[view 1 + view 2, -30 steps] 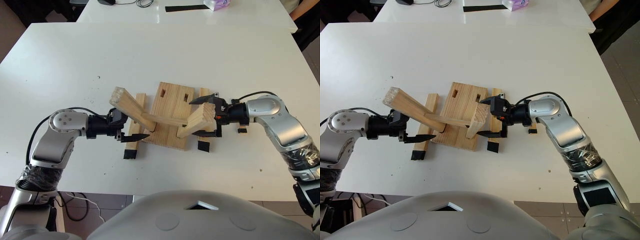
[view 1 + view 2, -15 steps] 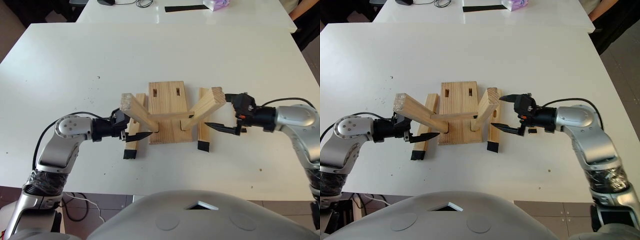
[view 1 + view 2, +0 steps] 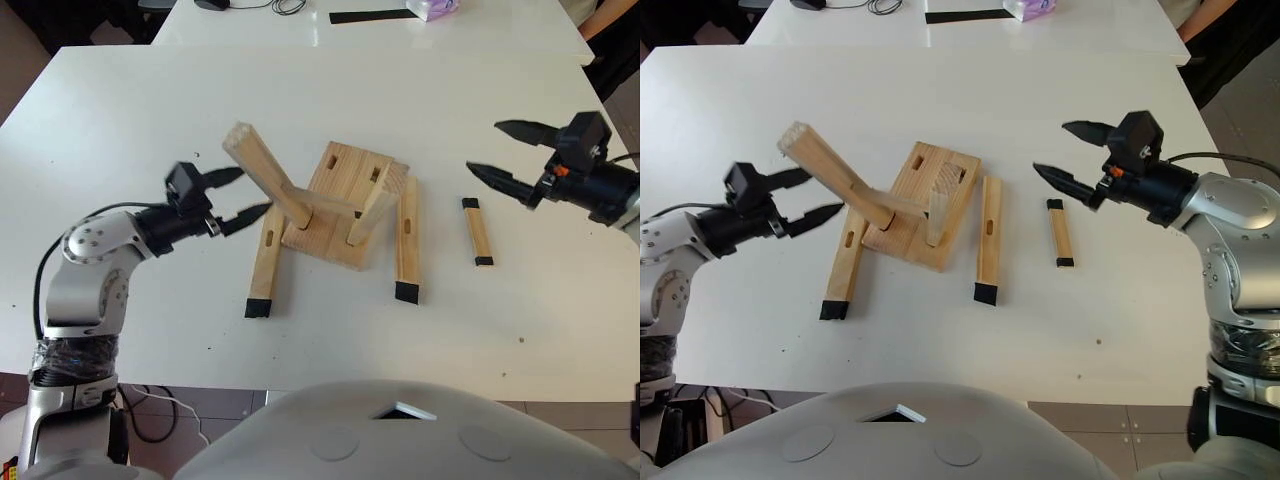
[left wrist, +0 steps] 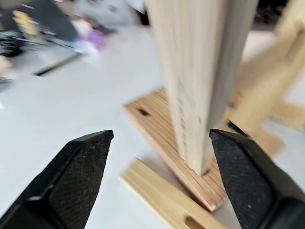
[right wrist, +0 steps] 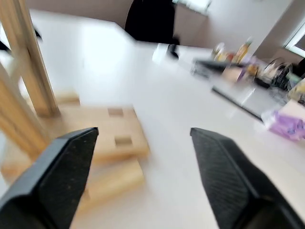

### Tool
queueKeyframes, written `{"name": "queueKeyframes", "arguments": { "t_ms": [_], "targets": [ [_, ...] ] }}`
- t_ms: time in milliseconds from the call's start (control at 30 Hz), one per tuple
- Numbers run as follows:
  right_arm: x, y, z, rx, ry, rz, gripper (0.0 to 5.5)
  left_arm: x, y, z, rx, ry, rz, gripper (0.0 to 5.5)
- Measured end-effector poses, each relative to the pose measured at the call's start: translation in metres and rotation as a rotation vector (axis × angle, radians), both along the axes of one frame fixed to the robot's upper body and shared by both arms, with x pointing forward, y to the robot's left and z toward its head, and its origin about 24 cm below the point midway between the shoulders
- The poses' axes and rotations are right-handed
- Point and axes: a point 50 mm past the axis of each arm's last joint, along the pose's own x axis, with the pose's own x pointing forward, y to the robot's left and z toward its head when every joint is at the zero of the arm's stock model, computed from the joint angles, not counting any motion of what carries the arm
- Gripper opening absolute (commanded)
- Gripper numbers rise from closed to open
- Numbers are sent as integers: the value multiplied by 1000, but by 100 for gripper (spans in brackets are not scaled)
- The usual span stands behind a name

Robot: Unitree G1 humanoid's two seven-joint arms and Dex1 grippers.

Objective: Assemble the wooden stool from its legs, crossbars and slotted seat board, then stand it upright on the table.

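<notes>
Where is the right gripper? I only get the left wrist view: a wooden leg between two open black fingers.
Observer: The right gripper hangs open and empty over the table, just right of a short wooden piece lying flat.
Operator: Any other loose parts?
Observer: Two long slotted pieces lie flat, one on each side of the seat board.

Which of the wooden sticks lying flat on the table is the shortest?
The short stick lying alone nearest the right gripper, black-tipped at both ends; the two long slotted sticks flank the seat board.
</notes>
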Motion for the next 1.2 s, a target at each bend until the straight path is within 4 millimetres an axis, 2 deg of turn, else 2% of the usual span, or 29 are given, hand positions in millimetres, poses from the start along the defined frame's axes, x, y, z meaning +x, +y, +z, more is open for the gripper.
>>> {"name": "queueKeyframes", "arguments": {
  "t_ms": [200, 400, 500, 700, 800, 833, 900, 933, 1033, 1200],
  "targets": [
    [-1, 33, 20, 192, -26, 30, 309, -4, -12, -1, -38, 24, -52, 375],
    [-15, 85, 67, 423, -113, 216, 309, -7, -20, -4, -38, 47, -107, 375],
    [-20, 95, 75, 435, -123, 248, 309, -7, -21, -5, -37, 51, -117, 375],
    [-18, 102, 83, 475, -126, 255, 309, -7, -25, -8, -28, 68, -149, 375],
    [-16, 117, 77, 475, -82, 304, 309, -6, -27, -9, -20, 71, -160, 375],
    [-15, 122, 69, 462, -55, 309, 309, -5, -28, -9, -19, 71, -164, 375],
    [-12, 130, 38, 402, 49, 303, 309, -5, -31, -10, -19, 76, -178, 375],
    [-12, 130, 30, 399, 46, 301, 309, -5, -32, -11, -19, 80, -185, 375],
    [-12, 131, 25, 377, -13, 328, 309, -3, -34, -10, -16, 76, -203, 375],
    [-7, 126, 31, 410, -7, 324, 309, -2, -35, -10, -8, 70, -203, 375]
  ]
}}
